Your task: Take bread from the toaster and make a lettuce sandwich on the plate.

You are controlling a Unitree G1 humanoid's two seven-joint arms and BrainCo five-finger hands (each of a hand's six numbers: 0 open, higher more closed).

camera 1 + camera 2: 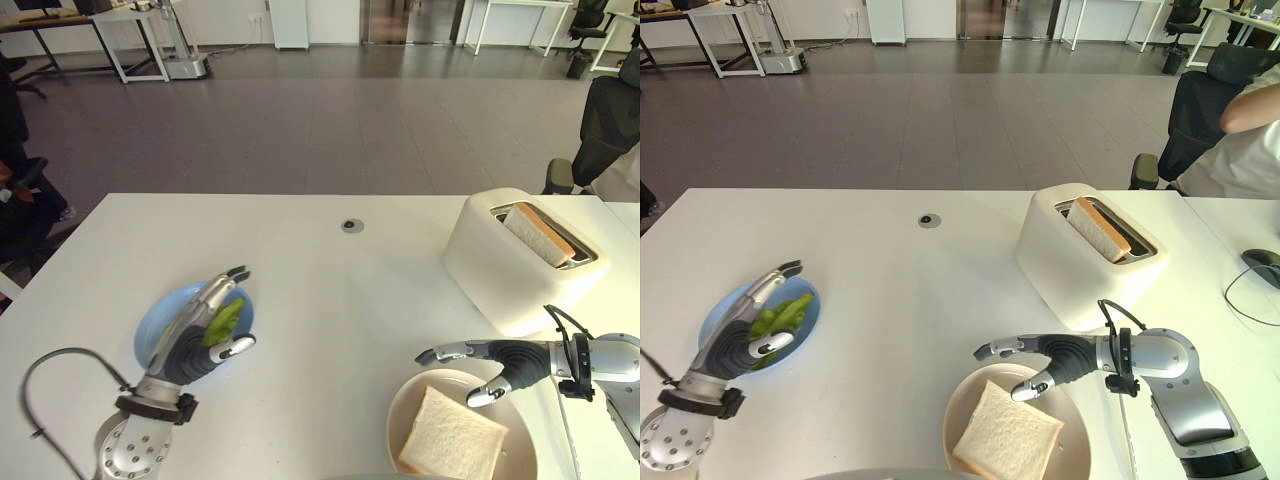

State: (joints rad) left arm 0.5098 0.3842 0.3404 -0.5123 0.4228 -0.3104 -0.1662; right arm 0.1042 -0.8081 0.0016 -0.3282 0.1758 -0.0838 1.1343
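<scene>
A white toaster [505, 265] stands at the right of the table with one bread slice [538, 233] sticking up from its slot. A second slice of white bread [450, 437] lies flat on the beige plate [520, 425] near the front edge. My right hand [490, 362] hovers over the plate's far rim, open, fingers stretched leftward, holding nothing. At the left, green lettuce [226, 319] rests in a blue dish [152, 325]. My left hand [195, 330] sits over that dish, fingers extended well above the lettuce, not closed on it.
A small round grommet [350, 226] is set in the table top at mid back. A black cable [45, 385] loops at the front left. An office chair [610, 130] stands beyond the table's right far corner, and a person's arm [1250, 105] rests on it.
</scene>
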